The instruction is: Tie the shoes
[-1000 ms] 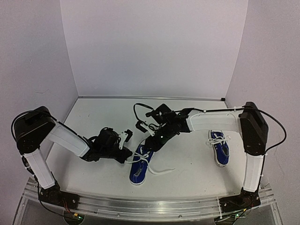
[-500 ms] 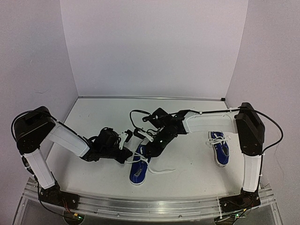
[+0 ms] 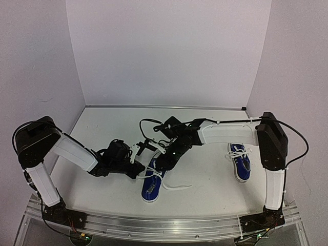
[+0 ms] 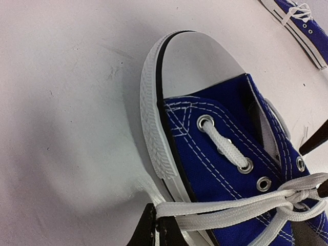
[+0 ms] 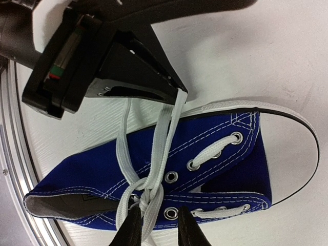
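One blue sneaker (image 3: 151, 183) with a white toe cap lies in the near middle of the table, and also shows in the left wrist view (image 4: 225, 128) and the right wrist view (image 5: 205, 154). My left gripper (image 3: 142, 170) (image 4: 156, 225) is shut on a loop of its white lace (image 4: 230, 210) beside the sole, and the loop runs taut to the knot (image 5: 146, 197). My right gripper (image 3: 159, 165) (image 5: 157, 230) is open just above the tongue, one finger on each side of the lace strands at the knot. The left gripper's tip (image 5: 177, 92) also shows in the right wrist view.
The second blue sneaker (image 3: 239, 161) lies at the right, under the right arm's forearm, its laces bunched on top; it also shows in the left wrist view (image 4: 302, 20). A loose lace end (image 3: 177, 186) trails right of the middle shoe. White walls enclose the table.
My right gripper has moved down and to the left, onto the middle shoe's laces. The left gripper has stayed put on its lace loop.
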`<state>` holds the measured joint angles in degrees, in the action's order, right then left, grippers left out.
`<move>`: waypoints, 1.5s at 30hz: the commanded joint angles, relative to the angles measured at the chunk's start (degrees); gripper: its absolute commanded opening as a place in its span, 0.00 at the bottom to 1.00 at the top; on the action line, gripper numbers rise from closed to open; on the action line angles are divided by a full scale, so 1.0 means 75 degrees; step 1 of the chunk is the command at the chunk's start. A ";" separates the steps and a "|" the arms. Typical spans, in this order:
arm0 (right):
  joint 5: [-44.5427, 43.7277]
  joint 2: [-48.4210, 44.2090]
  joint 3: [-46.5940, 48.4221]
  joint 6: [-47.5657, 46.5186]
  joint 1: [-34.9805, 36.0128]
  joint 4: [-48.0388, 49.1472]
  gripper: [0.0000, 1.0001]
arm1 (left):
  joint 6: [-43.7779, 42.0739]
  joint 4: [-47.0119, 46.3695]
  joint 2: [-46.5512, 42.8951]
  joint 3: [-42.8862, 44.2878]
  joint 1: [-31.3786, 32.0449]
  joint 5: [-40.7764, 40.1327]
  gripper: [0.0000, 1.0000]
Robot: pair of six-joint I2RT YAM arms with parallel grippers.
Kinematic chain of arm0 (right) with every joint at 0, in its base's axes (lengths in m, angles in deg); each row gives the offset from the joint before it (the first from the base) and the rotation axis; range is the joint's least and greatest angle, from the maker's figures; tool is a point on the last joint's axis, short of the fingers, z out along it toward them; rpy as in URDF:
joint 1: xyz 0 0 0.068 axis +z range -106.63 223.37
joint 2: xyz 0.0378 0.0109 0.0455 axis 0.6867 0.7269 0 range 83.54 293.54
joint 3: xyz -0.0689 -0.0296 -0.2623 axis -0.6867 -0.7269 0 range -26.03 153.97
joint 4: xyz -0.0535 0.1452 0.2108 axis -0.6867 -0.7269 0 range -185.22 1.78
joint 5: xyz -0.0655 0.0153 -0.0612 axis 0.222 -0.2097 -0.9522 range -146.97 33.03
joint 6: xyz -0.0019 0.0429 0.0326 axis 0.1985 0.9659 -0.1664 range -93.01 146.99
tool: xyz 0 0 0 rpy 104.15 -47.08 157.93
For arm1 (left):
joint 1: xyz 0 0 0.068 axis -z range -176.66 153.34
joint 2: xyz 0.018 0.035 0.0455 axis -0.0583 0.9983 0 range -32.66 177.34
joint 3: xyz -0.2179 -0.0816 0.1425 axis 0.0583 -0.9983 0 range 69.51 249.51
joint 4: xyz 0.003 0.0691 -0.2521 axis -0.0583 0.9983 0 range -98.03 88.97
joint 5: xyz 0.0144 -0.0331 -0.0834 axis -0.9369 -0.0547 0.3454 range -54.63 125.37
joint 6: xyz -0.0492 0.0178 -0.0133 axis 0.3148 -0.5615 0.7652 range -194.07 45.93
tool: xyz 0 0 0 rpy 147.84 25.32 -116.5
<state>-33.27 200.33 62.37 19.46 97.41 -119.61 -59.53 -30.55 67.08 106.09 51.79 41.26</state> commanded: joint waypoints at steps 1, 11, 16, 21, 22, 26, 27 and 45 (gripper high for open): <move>-0.0296 0.0247 0.0256 -0.0183 0.0106 -0.0258 0.22 | -0.0106 -0.0230 -0.0172 0.0057 0.0019 -0.0011 0.05; -0.0749 0.0210 0.0245 -0.0539 0.0409 -0.0488 0.11 | -0.0055 -0.0259 -0.0150 0.0068 0.0021 0.0000 0.05; -0.0920 -0.0022 0.0179 -0.0630 0.0480 -0.0520 0.00 | -0.0009 -0.0287 -0.0162 0.0026 0.0021 -0.0011 0.05; -0.1493 -0.0585 -0.0276 -0.0168 0.0479 0.0037 0.00 | 0.0018 -0.0307 -0.0132 -0.0017 0.0017 -0.0016 0.05; -0.1547 -0.0700 -0.0456 -0.0030 0.0481 0.0226 0.00 | 0.0018 -0.0317 -0.0123 -0.0030 0.0018 -0.0021 0.05; -0.1770 -0.1137 -0.1085 0.0603 0.0468 0.1051 0.00 | 0.0016 -0.0319 -0.0075 -0.0049 0.0020 -0.0012 0.04; -0.1837 -0.1217 -0.1250 0.0720 0.0462 0.1245 0.00 | 0.0017 -0.0322 -0.0066 -0.0049 0.0021 -0.0012 0.05; -0.1727 -0.2384 -0.3461 0.2609 0.0132 0.3908 0.00 | -0.0099 -0.0312 -0.0549 -0.0311 0.0021 -0.0215 0.12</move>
<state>-47.07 184.65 37.33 35.87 98.75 -95.93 -59.17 -31.05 66.42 104.45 51.83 41.21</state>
